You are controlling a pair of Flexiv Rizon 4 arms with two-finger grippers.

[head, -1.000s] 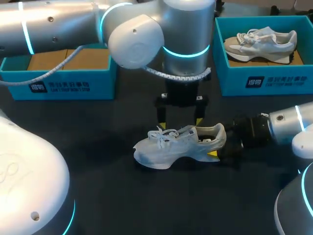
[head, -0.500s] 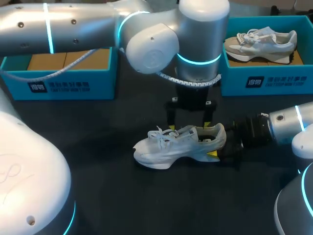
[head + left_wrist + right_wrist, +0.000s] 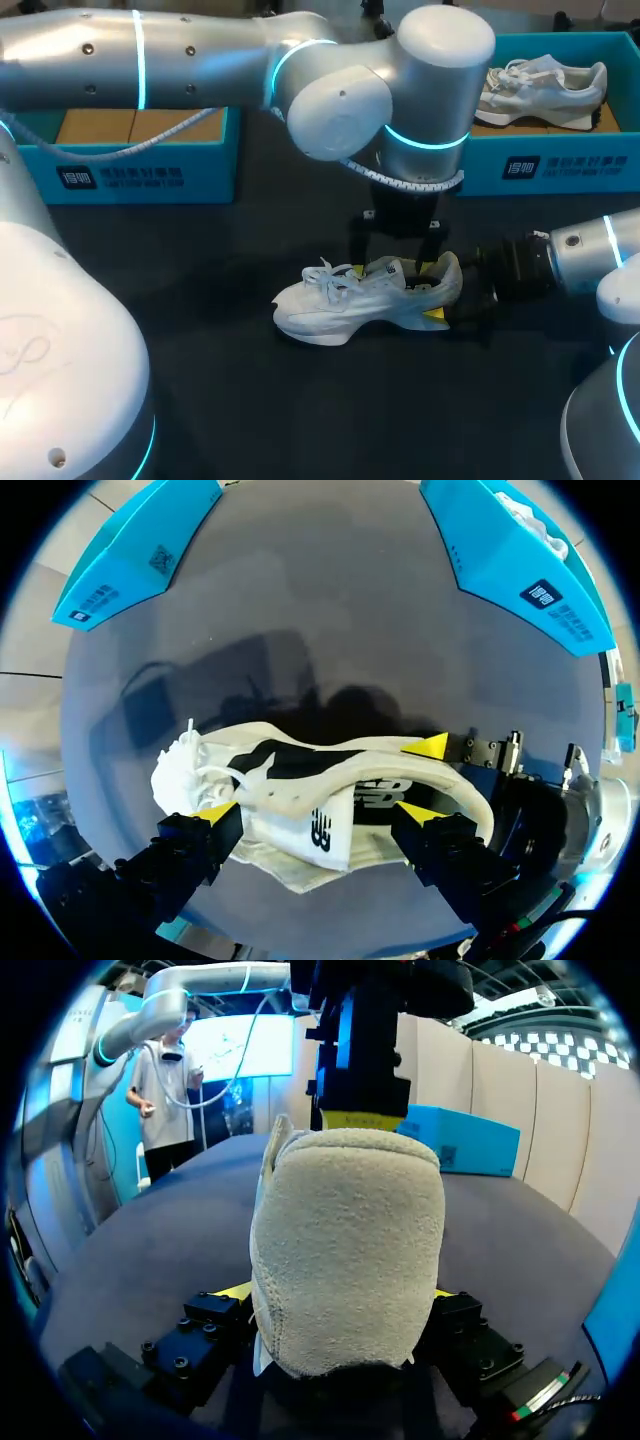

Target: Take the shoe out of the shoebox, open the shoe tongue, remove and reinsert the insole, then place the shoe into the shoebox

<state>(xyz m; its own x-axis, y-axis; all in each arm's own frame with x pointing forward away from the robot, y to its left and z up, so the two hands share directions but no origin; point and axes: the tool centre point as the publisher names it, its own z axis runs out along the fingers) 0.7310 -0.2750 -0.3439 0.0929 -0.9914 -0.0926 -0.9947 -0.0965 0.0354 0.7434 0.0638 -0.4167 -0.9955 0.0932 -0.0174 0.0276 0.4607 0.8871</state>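
**Operator:** So, what has changed in the head view?

**Spotter:** Your left gripper (image 3: pixel 390 266) has come down and across over the last second. It was behind the shoe (image 3: pixel 365 298) and higher up. Now its fingers hang spread wide just above the shoe's collar, one towards the laces and one towards the heel. The shoe stands on its sole on the table (image 3: pixel 250 400), out of any shoebox, and it hasn't shifted. Your right gripper (image 3: pixel 447 302) is at the heel, where it was before.

**Operator:** And the left wrist view?

**Spotter:** The two yellow tips stand well apart, and the shoe's opening and tongue lie under the gap between them. Nothing is pinched, so that gripper is open.

**Operator:** Right wrist?

**Spotter:** The heel fills the space between its fingers, with a yellow tip pressed on each flank. It's clamped on the shoe, with your left gripper beyond the collar.

**Operator:** What does that mean for the task?

**Spotter:** I'd say you're lined up for the tongue. The heel is braced, so the next step is to drop the left gripper the last bit and catch the tongue, not the laces.
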